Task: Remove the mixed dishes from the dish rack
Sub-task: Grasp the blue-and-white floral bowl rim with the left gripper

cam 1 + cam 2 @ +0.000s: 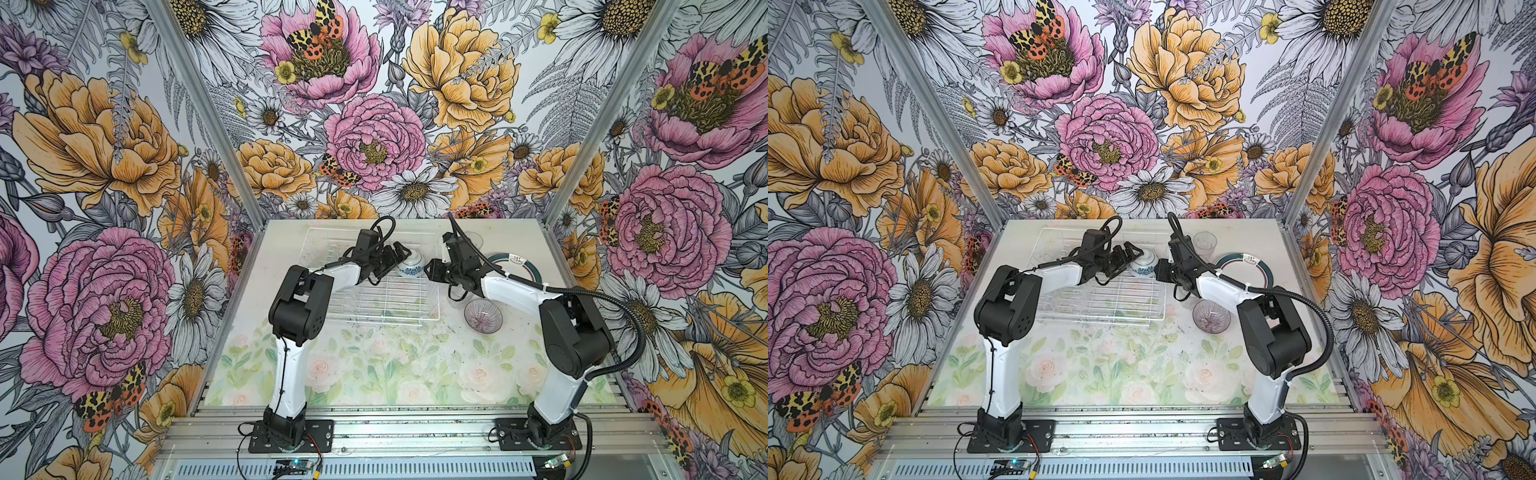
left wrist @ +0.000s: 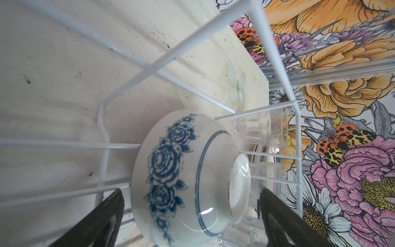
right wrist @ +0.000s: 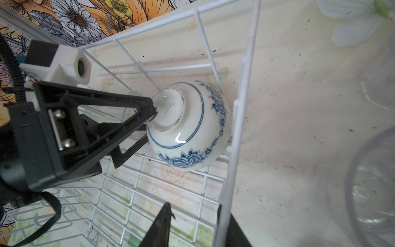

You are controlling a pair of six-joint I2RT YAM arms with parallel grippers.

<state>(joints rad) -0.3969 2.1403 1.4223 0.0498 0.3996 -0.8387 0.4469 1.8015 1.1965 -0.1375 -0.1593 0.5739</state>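
Both top views: nearly unloaded, seemingly; leaves only blue-and-white floral bowl [image 1: 410,266] inside white wire dish rack [image 1: 386,320], left tool [image 1: 399,257] spread astride it, right tool [image 1: 430,270] parted at rack's rim.

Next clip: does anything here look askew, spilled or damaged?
The blue-and-white floral bowl sits upside down, foot up, by the right side of the dish rack. Dark specks are scattered over the table around the rack. No breakage is visible.
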